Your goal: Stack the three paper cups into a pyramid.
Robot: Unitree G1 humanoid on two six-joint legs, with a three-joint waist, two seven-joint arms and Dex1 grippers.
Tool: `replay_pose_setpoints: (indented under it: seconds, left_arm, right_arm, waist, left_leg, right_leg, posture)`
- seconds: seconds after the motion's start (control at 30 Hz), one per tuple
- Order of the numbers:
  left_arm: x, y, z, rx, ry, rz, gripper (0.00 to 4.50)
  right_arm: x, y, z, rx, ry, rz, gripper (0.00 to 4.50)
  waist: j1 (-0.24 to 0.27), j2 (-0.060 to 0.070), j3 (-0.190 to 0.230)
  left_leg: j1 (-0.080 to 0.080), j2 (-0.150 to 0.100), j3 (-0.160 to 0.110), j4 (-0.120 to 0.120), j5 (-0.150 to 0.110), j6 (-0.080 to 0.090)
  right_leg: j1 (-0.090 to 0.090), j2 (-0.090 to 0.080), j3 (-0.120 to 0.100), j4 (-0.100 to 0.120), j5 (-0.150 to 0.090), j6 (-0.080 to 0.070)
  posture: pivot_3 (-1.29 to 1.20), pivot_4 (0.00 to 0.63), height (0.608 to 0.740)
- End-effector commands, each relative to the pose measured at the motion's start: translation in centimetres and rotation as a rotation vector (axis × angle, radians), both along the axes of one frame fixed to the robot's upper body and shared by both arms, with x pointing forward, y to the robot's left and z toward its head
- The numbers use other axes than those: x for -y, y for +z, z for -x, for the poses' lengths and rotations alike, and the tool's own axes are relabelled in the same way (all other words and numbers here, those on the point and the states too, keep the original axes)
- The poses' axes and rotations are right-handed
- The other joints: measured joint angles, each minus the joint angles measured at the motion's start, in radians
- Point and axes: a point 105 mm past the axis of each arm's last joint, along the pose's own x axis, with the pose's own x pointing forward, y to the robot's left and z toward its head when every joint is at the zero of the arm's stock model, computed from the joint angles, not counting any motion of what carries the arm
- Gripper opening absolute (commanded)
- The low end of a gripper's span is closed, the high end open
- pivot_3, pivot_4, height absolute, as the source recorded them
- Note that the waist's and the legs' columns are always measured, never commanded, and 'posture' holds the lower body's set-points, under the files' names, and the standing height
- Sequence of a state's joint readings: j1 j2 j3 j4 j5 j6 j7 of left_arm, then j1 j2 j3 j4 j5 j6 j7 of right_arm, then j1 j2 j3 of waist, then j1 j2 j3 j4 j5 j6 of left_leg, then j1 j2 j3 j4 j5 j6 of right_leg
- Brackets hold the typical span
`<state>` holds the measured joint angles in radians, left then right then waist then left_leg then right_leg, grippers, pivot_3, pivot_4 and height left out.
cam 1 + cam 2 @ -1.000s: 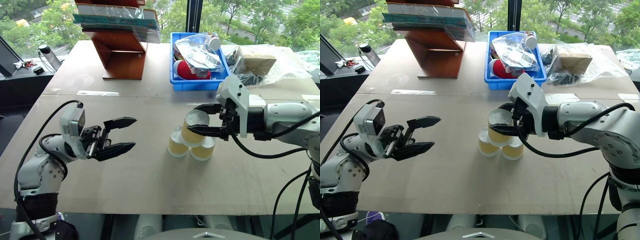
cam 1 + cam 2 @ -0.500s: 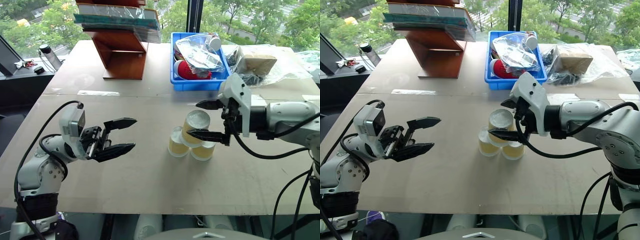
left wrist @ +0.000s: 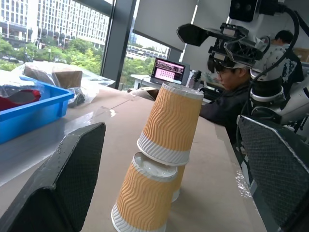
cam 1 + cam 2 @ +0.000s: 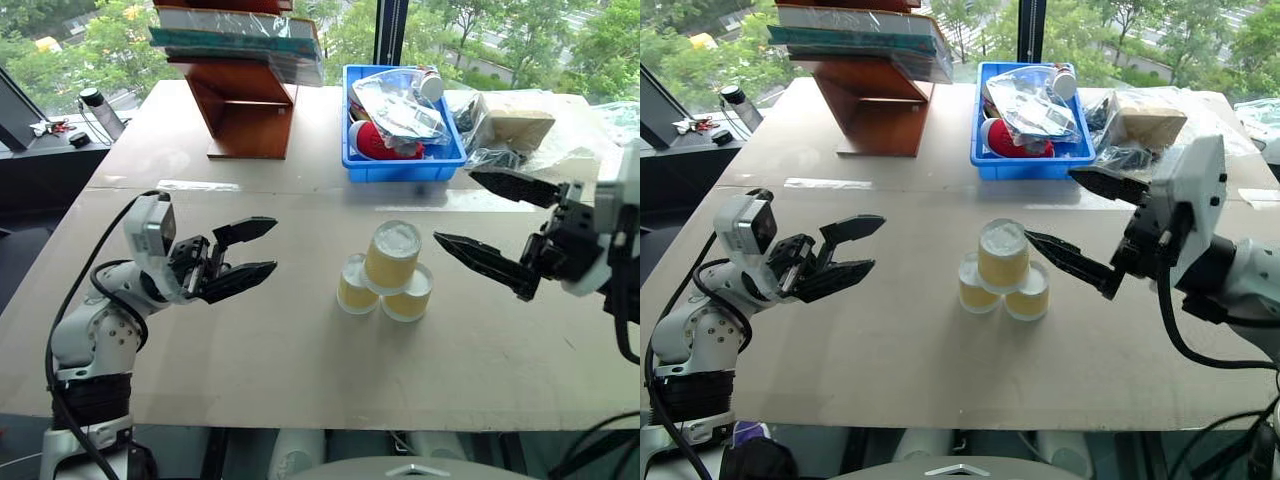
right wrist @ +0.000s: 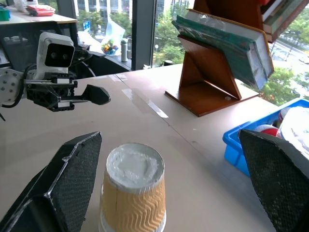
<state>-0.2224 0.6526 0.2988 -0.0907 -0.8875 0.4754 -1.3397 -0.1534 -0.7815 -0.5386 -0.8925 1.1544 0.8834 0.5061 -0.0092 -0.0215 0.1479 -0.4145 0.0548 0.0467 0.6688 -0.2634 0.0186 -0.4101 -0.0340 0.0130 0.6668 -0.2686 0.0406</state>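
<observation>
The three paper cups are seen stacked as the pyramid near the middle of the table, well in from every edge: two upside-down cups side by side, touching, with the third resting upside down across their bases, slightly tilted. The right gripper is held just beside the stack toward the table's right edge, its fingers spread wide and empty. The left gripper is held toward the left edge, well apart from the cups, likewise spread and grasping nothing. A blue bin is set toward the far edge.
</observation>
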Motion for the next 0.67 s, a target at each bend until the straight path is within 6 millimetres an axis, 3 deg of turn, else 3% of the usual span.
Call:
replay_pose_setpoints:
  seconds: [0.03, 0.43, 0.5, 0.67]
  left_arm:
    - [0.5, -0.3, -0.2, 0.010, 0.055, -0.042, 4.50]
    - [-1.6, -4.0, -0.6, -0.040, 0.191, -0.274, 4.50]
    - [-2.3, -5.2, -0.3, -0.062, 0.197, -0.334, 4.50]
    - [-3.1, -6.3, -0.1, -0.070, 0.197, -0.402, 4.50]
  right_arm:
    - [2.3, -0.9, 1.8, 0.035, -0.058, 0.014, 4.46]
    - [9.9, -8.9, 6.0, -0.215, -0.249, 0.186, 4.46]
    - [11.0, -9.5, 6.7, -0.233, -0.278, 0.207, 4.46]
    - [11.7, -10.2, 7.2, -0.243, -0.284, 0.237, 4.46]
  waist:
    - [0.003, 0.000, 0.000]
    - [-0.001, 0.000, -0.001]
    - [0.000, 0.000, -0.001]
    - [-0.001, 0.000, -0.001]
  left_leg:
    - [0.000, 0.000, -0.001, 0.000, 0.000, 0.000]
    - [0.004, 0.000, 0.001, 0.000, 0.000, 0.000]
    - [0.005, 0.000, 0.001, 0.000, 0.000, 0.000]
    - [0.005, 0.000, 0.002, 0.000, 0.000, 0.000]
  right_leg:
    - [0.001, 0.000, 0.000, -0.001, 0.000, 0.000]
    - [0.003, 0.002, 0.002, 0.000, 0.000, 0.000]
    - [0.003, 0.002, 0.002, -0.001, 0.000, 0.000]
    - [0.003, 0.001, 0.002, -0.001, 0.000, 0.000]
  posture:
    - [0.00, 0.150, 0.740]
    - [0.00, 0.150, 0.740]
    - [0.00, 0.150, 0.740]
    - [0.00, 0.150, 0.740]
